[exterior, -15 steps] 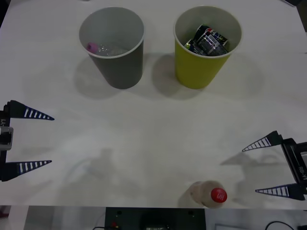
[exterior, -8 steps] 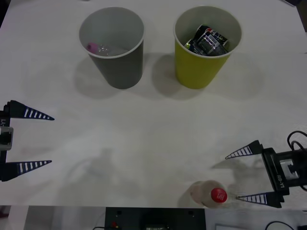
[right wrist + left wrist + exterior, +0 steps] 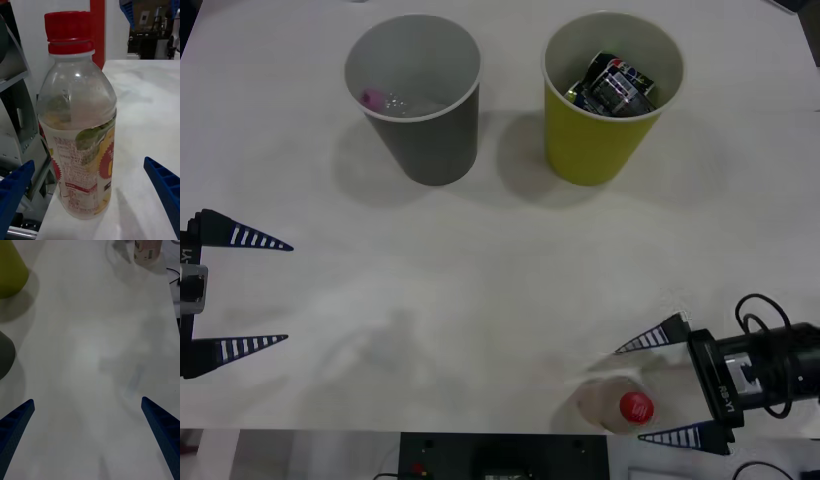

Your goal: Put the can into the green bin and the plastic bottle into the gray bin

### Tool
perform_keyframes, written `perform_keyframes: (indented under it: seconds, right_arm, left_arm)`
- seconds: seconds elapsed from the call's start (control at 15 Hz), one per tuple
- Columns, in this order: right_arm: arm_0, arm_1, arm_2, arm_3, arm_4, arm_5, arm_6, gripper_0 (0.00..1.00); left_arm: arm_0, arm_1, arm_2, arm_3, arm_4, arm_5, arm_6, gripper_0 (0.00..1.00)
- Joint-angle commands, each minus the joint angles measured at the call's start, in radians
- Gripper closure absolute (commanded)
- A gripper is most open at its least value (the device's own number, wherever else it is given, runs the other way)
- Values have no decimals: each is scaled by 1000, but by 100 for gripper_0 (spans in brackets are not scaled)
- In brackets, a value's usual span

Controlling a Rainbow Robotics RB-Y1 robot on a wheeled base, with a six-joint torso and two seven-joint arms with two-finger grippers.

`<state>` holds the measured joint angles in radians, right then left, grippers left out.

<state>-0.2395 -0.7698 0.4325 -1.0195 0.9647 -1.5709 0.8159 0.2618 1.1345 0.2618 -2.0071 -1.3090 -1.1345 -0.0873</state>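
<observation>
Right gripper [image 3: 654, 389] stood spread beside the upright plastic bottle [image 3: 617, 405] at the table's [image 3: 500, 270] near edge.
Front view: left gripper [image 3: 268, 293] splayed, parked left; cans lay in the green bin [image 3: 595, 140], gray bin [image 3: 430, 140] alongside. Right wrist view: bottle between the fingers [image 3: 165, 183], untouched.

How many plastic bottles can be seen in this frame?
2. A clear red-capped plastic bottle stands upright at the table's near edge, between the open right gripper's fingers. A clear pink-capped bottle lies inside the dark gray tapered bin. The bins could hide others.
</observation>
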Motion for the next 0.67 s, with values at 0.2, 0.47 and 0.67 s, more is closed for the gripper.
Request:
perform_keyframes:
  seconds: [0.2,0.47,0.67]
  right_arm:
    - [0,33,26,-1,0,0,12,0]
    - [0,53,42,1,0,3,25,0]
    - [0,60,45,1,0,5,32,0]
  left_arm:
    - [0,0,0,0,0,0,0,2]
    - [0,0,0,0,0,0,0,2]
    - [0,0,0,0,0,0,0,2]
